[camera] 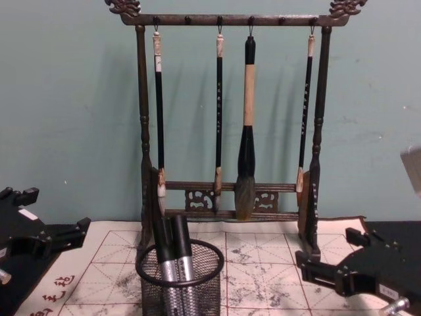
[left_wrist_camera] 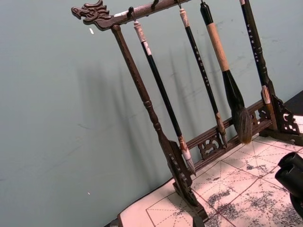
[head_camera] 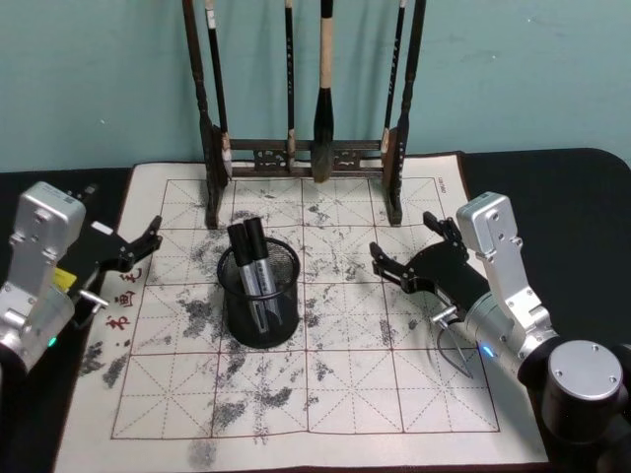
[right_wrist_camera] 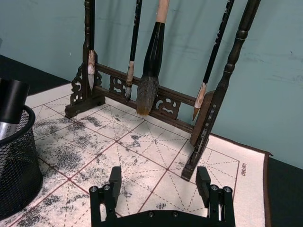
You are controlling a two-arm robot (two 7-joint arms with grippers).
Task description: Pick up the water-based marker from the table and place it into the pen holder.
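Note:
The pen holder (head_camera: 258,301), a round black mesh cup, stands on the mat left of centre. Two water-based markers (head_camera: 252,258) with black caps and silver barrels lean inside it, caps up. In the chest view the markers (camera: 172,247) rise above the holder's rim (camera: 181,276). My left gripper (head_camera: 148,246) hovers open to the holder's left with nothing in it. To the holder's right my right gripper (head_camera: 402,236) is open and holds nothing. In the right wrist view the right gripper (right_wrist_camera: 158,177) points at the rack, beside the holder (right_wrist_camera: 16,170).
A tall dark wooden brush rack (head_camera: 306,158) with several hanging brushes stands at the back of the mat. The ink-stained gridded mat (head_camera: 345,394) covers the black table. A teal wall is close behind the rack.

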